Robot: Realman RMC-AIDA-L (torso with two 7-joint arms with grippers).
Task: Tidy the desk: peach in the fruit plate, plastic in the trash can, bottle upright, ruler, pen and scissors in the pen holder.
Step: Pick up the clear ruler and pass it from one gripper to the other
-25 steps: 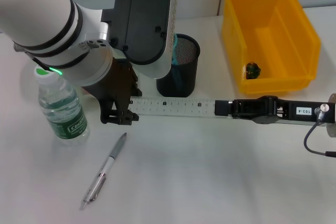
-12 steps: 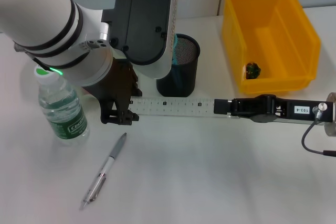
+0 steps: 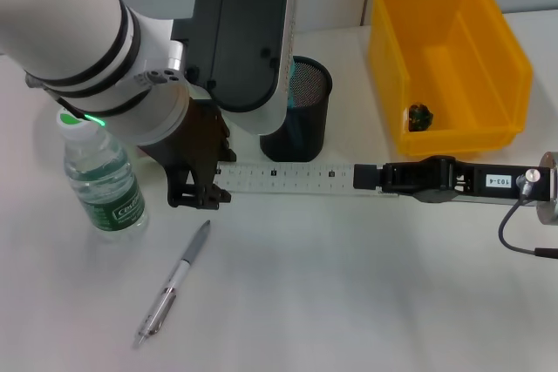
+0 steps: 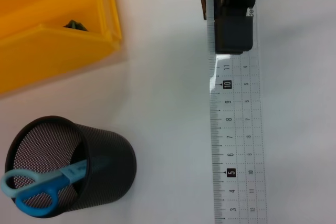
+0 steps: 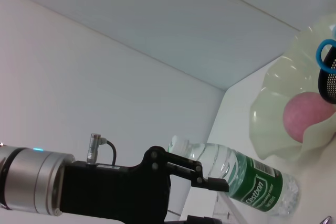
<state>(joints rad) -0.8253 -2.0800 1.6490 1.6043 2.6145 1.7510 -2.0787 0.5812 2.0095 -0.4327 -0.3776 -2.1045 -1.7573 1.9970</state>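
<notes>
we judge most done: bottle (image 3: pixel 103 180) upright, scissors (image 4: pixel 39 188) in the pen holder (image 3: pixel 300 111), peach (image 5: pixel 307 116) in the fruit plate (image 5: pixel 283 93); our right hand (image 3: pixel 377 178) grips the ruler (image 3: pixel 288 176) above the desk (image 3: pixel 349 285); left hand (image 3: pixel 196 189) near its far end, grip unclear; pen (image 3: pixel 174 283) remains.

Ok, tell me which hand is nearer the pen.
Left. The left hand sits at one end of the ruler, just above the pen. The right hand grips the ruler's other end, farther away.

The right end effector (image 3: pixel 370 177) has slid slightly left along the ruler (image 3: pixel 288 177).
</notes>
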